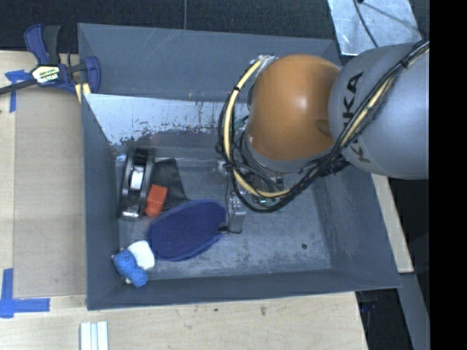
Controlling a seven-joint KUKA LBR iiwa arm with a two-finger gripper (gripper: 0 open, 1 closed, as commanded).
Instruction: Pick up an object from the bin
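My gripper reaches down under the orange wrist cover to the bin floor, and one fingertip shows at the right edge of a dark blue oval cloth pad. That pad lies flat in the front left part of the bin. Left of it an orange block leans against a black and silver tape measure by the left wall. In the front left corner sits a small blue and white toy.
The arm with its orange cover and yellow cables hangs over the bin's middle and right, hiding much of the back floor. Bare grey floor runs along the front right.
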